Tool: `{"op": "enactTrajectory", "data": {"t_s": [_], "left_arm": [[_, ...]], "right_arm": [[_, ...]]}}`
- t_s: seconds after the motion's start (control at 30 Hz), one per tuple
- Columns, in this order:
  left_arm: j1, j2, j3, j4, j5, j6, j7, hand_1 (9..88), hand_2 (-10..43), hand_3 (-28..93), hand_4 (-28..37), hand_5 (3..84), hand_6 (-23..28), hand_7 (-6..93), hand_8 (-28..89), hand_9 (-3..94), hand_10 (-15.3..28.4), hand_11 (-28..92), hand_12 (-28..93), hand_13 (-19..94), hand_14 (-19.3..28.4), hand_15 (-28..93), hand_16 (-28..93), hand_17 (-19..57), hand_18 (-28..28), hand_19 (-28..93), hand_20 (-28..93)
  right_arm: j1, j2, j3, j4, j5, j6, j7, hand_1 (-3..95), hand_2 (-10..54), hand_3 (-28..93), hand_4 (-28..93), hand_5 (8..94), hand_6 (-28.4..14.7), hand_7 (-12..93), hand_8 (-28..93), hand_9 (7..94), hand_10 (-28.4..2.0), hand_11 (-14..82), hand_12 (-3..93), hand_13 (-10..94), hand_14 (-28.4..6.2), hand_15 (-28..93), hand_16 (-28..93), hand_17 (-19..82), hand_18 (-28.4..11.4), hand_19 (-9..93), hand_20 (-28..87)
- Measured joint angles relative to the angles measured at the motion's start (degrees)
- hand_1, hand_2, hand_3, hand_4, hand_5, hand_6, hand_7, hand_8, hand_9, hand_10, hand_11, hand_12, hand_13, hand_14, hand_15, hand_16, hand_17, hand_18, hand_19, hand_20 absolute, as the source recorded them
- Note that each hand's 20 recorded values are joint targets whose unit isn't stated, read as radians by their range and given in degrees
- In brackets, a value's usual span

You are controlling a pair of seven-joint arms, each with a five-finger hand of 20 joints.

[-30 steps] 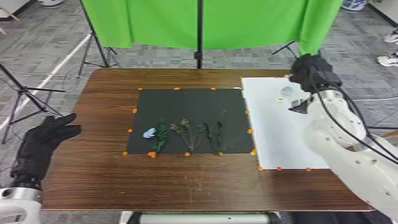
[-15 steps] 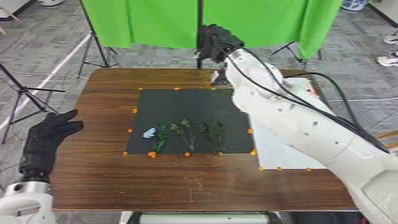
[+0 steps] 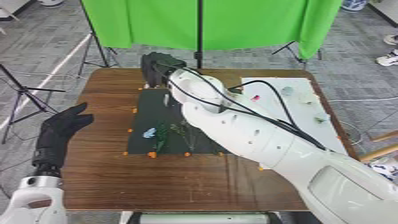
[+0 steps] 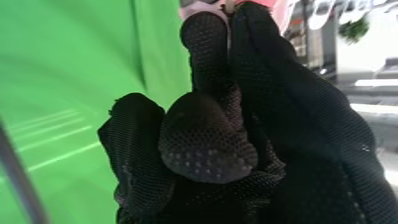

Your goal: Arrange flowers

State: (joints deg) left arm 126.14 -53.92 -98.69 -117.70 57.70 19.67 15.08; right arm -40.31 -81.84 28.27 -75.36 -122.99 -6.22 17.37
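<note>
1. Pink bloom (image 4: 202, 7) is being pinched by R hand (image 3: 160, 70) at far-L corner of blk mat (image 3: 147, 116).
2. L hand (image 3: 59, 131), open, is being held L of mat.
3. Prob. placing: best if petals aren't being squeezed, nor sprigs (image 3: 161, 143) on mat being brushed.

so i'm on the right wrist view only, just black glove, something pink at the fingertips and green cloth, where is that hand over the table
Observer: The right hand is up by the far edge of the table, near the far left corner of the dark mat.
Operator: ok and what's lying at the mat's near left
Observer: A pale blue bloom, just left of a leafy green sprig.
Operator: left hand anywhere near those
Observer: No, the left hand is off to the left of the mat, by the table's left edge.
</note>
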Motion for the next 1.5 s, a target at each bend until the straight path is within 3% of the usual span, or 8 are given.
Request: {"op": "enactTrajectory", "data": {"t_s": [0.1, 0.27, 0.4, 0.5, 0.57, 1.2, 1.3, 1.5], "left_arm": [[-0.23, -0.19, 0.31, 0.37, -0.26, 0.18, 1.49, 40.6, 15.6, 69, -13.5, 43.6, 7.6, 10.2, -6, 47.2, 15.1, 21, 11, 40, 17.6, 21, -3, 16.5, 14.4, 20, 20], [-0.55, -0.64, 0.25, 0.65, 0.31, -0.05, 1.66, 48.1, 9.9, 69, -7.1, 42.5, 7.2, 11.4, -7, 45.8, 14.0, 22, 11, 39, 16.6, 21, -3, 17.7, 14.3, 20, 21], [-0.86, -1.00, -0.05, 0.84, 2.41, -1.02, 1.24, 54.0, 3.8, 68, -2.7, 41.5, 6.0, 13.0, -7, 45.3, 13.2, 22, 11, 39, 15.9, 21, -3, 18.1, 14.0, 20, 22], [-0.84, -1.28, -0.57, 0.85, 4.84, -1.90, 0.73, 54.0, 1.8, 68, -2.4, 42.2, 5.4, 13.9, -8, 45.8, 12.8, 22, 11, 40, 15.6, 21, -3, 18.1, 13.8, 20, 22], [-0.77, -1.42, -0.84, 0.84, 5.52, -2.21, 0.46, 53.1, 1.4, 68, -2.3, 42.7, 5.4, 14.1, -8, 46.1, 13.0, 22, 11, 40, 15.6, 21, -3, 18.1, 13.7, 20, 23], [-0.17, -2.39, -1.36, 0.85, 5.07, -4.85, 0.47, 47.7, -0.3, 68, -1.8, 43.6, 5.8, 13.0, -8, 46.8, 13.1, 22, 11, 40, 16.2, 21, -3, 16.9, 13.6, 19, 23], [-0.17, -2.87, -1.37, 0.85, 5.07, -4.87, 0.51, 47.5, -0.2, 68, -2.1, 43.8, 5.9, 12.8, -8, 46.8, 13.1, 22, 11, 40, 16.2, 21, -3, 16.7, 13.6, 19, 23], [-0.30, -5.86, -1.42, 0.84, 5.13, -4.86, 0.73, 46.5, 0.1, 68, -2.2, 44.1, 6.1, 12.5, -7, 46.9, 13.2, 22, 11, 40, 16.3, 21, -3, 16.5, 13.6, 19, 22]], "right_arm": [[-1.82, -0.97, -0.09, 0.66, -0.86, -0.53, -0.68, 65.2, -9.5, 58, -21, 70.9, 0.4, 40, 10, 83.0, -8.4, 17.1, 52.3, 88, -0.4, 70, 31, 61, -15.3, 93, 64], [-4.93, -3.11, 0.99, 3.26, -3.10, -1.63, -1.70, 65.1, -9.5, 58, -21, 70.6, 0.4, 40, 10, 83.1, -8.3, 16.8, 51.9, 88, -0.6, 70, 31, 61, -15.3, 93, 64], [-6.17, -3.93, 0.71, 4.75, -4.51, -1.60, -1.87, 64.9, -9.5, 58, -21, 70.1, 0.4, 41, 11, 83.3, -8.2, 15.7, 50.7, 88, -0.5, 70, 31, 61, -15.3, 93, 64], [-6.54, -4.20, 0.42, 5.68, -4.96, -1.19, -1.86, 64.9, -9.5, 59, -21, 69.9, 0.4, 40, 10, 83.3, -8.1, 14.9, 49.7, 87, -0.5, 70, 31, 61, -15.3, 93, 64], [-6.67, -4.30, 0.22, 6.29, -5.15, -0.52, -1.78, 64.8, -9.5, 59, -21, 69.7, 0.4, 40, 9, 83.4, -8.1, 14.2, 49.0, 87, -0.6, 70, 31, 61, -15.4, 93, 64], [-7.04, -4.09, 0.15, 8.45, -6.96, 0.99, -1.48, 58.8, -9.5, 59, -20, 62.2, 0.7, 34, 5, 75.0, -10.0, 9.1, 39.6, 84, -1.7, 69, 31, 57, -15.7, 93, 62], [-7.05, -3.84, 0.25, 7.98, -6.97, -1.29, -1.06, 51.3, -9.5, 69, -21, 57.1, 0.8, 26, -9, 65.2, -13.1, 17.4, 24.0, 81, -3.0, 68, 30, 54, -16.3, 93, 59], [-7.11, -3.89, 2.46, 6.42, -6.96, -13.20, 0.06, 49.2, -9.5, 70, -21, 53.9, 0.2, 24, -11, 60.9, -14.5, 15.9, 21.6, 80, -3.5, 67, 30, 53, -16.6, 93, 57]]}}
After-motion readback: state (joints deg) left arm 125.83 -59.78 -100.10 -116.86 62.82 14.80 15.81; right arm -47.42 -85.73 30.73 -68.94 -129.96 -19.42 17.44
